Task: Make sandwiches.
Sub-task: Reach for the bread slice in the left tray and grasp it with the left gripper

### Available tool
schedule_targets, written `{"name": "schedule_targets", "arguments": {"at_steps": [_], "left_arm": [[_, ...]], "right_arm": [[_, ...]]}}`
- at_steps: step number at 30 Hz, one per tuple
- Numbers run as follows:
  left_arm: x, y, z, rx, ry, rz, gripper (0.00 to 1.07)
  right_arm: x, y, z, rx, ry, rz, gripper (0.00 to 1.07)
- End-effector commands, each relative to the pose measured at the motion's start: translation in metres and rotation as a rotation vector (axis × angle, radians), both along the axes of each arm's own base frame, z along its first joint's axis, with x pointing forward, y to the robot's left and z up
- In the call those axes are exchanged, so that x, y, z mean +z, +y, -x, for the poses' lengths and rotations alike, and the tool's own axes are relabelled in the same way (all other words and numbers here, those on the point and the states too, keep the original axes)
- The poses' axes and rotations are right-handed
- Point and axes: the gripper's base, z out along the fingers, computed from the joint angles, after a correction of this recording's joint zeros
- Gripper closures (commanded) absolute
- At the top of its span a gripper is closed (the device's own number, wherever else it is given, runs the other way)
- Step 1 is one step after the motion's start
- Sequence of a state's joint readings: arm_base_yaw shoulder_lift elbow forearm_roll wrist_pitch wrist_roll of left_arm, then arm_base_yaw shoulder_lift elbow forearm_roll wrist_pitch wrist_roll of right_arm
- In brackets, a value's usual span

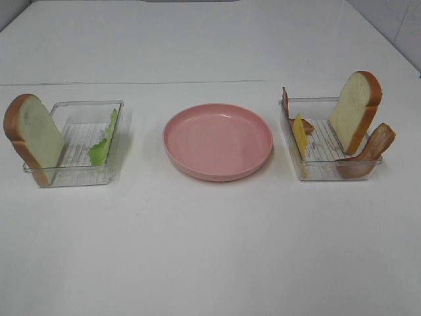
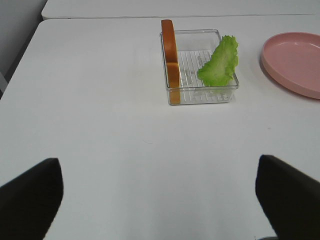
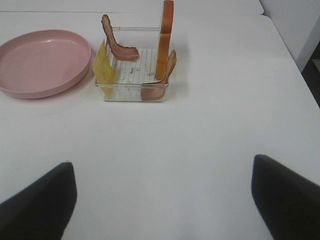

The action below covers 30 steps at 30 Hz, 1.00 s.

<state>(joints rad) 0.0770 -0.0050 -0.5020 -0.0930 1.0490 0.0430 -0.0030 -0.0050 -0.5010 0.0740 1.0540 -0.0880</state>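
Note:
A bread slice (image 1: 33, 135) stands on edge in the left clear tray (image 1: 85, 105) with a lettuce leaf (image 1: 102, 146). The right clear tray (image 1: 309, 100) holds a second upright bread slice (image 1: 356, 108), a yellow cheese slice (image 1: 300, 135) and two bacon strips (image 1: 375, 145). No arm shows in the exterior view. My left gripper (image 2: 160, 200) is open and empty, well short of its bread (image 2: 171, 55) and lettuce (image 2: 220, 62). My right gripper (image 3: 160, 200) is open and empty, well short of its bread (image 3: 165, 40), cheese (image 3: 104, 65) and bacon (image 3: 116, 44).
An empty pink plate (image 1: 217, 140) sits between the two trays on the white table. It shows at the edge of the left wrist view (image 2: 295, 62) and of the right wrist view (image 3: 40, 60). A table seam runs behind the trays.

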Motion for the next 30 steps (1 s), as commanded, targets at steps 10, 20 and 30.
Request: {"name": "schedule_targets", "arguments": {"at_steps": [10,20,30], "left_arm": [[0.0,0.0,0.001,0.005,-0.028,0.0,0.09],[0.001,0.0,-0.001,0.006,-0.014,0.009,0.09],[0.057,0.003,-0.057,0.005,0.27,0.054,0.09]], "right_arm": [[0.0,0.0,0.002,-0.002,-0.018,0.002,0.21],[0.0,0.0,0.002,-0.002,-0.018,0.002,0.21],[0.0,0.0,0.002,-0.002,-0.018,0.002,0.21]]}}
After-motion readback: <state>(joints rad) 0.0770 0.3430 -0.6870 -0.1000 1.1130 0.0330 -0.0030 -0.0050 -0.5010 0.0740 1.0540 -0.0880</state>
